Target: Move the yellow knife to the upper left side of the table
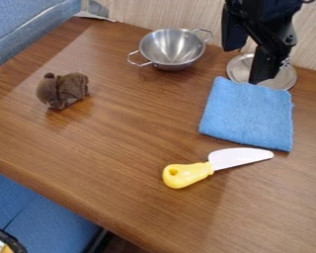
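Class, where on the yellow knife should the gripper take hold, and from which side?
Probably by the yellow handle, from straight above, with the jaws closing across its long sides. The knife lies flat on bare table, and its handle looks chunkier than the thin white blade.

Glossy wood table [121,148], shiny metal bowl [172,47].

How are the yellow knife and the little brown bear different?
The knife is yellow and white, but the bear is brown all over. The knife is smooth and shiny; the bear looks soft and fuzzy. The knife is long and thin, while the bear is short and chunky. Both rest on the wooden table.
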### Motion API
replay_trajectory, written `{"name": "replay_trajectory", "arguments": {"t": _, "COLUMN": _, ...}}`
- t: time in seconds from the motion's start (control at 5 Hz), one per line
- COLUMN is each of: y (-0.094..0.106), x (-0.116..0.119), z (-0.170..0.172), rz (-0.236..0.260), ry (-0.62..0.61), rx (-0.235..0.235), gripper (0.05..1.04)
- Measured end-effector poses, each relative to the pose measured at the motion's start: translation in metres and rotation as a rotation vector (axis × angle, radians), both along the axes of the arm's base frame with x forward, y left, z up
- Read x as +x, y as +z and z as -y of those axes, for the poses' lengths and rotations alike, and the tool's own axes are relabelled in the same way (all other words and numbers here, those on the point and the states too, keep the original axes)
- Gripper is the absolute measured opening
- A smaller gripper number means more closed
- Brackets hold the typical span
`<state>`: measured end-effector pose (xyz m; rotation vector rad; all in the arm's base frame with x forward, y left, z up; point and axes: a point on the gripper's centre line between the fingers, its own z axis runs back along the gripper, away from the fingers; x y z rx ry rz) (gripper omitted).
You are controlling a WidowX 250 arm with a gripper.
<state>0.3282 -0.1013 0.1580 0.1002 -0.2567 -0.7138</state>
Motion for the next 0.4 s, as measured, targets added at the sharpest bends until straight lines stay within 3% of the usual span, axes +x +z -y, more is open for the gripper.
{"name": "replay_trajectory", "arguments": {"t": 0.4, "y": -0.017, "x": -0.013, "z": 0.002, "rz": -0.075, "ry": -0.009, "rx": 0.035, "gripper": 1.001}}
